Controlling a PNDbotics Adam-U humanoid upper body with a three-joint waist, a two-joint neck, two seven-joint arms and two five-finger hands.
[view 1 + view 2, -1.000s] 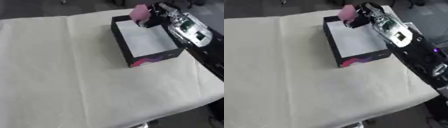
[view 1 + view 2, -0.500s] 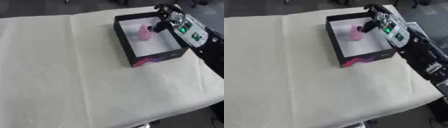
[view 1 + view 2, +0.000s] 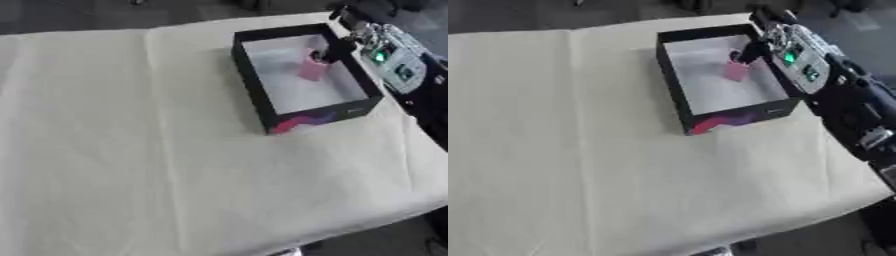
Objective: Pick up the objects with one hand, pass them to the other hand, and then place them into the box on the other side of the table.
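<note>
Soft, even overhead light; faint shadows inside the box (image 3: 254,95). Whole view slightly blurred, arm (image 3: 842,95) edges smeared.

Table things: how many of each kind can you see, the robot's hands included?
Black box: 1
Pink object inside the box: 1
Cream tablecloth: 1
Robot hands, the right hand reaching into the box: 1
Total: 4

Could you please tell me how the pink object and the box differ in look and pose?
The pink object is small, plain pink and stands tilted; the box is far larger, black-walled with a white floor, and sits flat on the cloth. The object lies inside the box, at the right hand. They share pink: the box's front bears a pink mark.
</note>
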